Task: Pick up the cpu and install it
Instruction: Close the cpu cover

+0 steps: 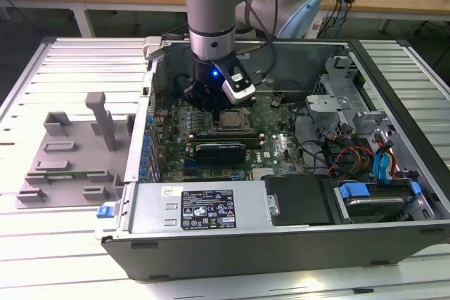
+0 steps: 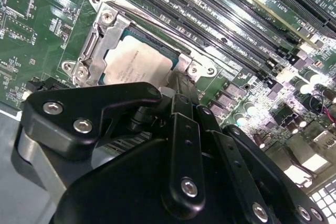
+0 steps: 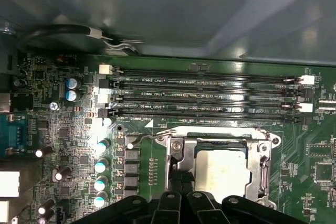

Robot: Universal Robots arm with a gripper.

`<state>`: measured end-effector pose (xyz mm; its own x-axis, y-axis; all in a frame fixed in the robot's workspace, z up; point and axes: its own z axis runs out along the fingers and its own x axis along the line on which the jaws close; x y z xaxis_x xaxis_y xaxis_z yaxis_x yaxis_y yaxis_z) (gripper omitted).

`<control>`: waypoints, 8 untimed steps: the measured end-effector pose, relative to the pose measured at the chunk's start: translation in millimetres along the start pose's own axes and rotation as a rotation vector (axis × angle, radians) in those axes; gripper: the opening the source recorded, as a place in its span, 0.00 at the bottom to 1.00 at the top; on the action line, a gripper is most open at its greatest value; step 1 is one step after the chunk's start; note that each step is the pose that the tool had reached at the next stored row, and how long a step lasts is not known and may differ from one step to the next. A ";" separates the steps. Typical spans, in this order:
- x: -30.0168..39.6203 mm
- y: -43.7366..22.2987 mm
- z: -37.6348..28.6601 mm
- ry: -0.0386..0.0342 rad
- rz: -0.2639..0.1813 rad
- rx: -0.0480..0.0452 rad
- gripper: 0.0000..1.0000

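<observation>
Pincer (image 2: 180, 80), closed and empty, poised beside the silvery metal socket frame (image 2: 105, 30); small flat silvery-white square cpu (image 2: 137, 64) lies seated within that frame, so installation looks nearly complete.

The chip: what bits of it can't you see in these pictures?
- Second wrist view: the hand hides one edge of the chip.
- First wrist view: the metal frame covers the chip's rim.
- Exterior view: the arm hides the board behind it.
</observation>
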<state>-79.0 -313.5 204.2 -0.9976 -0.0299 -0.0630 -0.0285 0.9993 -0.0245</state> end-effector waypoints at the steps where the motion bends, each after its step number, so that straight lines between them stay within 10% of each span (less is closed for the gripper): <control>1: -0.3 0.0 0.1 0.0000 0.000 0.0001 0.11; 8: -1.4 -0.2 1.2 -0.0002 0.000 -0.0001 0.11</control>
<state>-77.4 -313.7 203.1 -0.9975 -0.0302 -0.0632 -0.0287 0.9993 -0.0244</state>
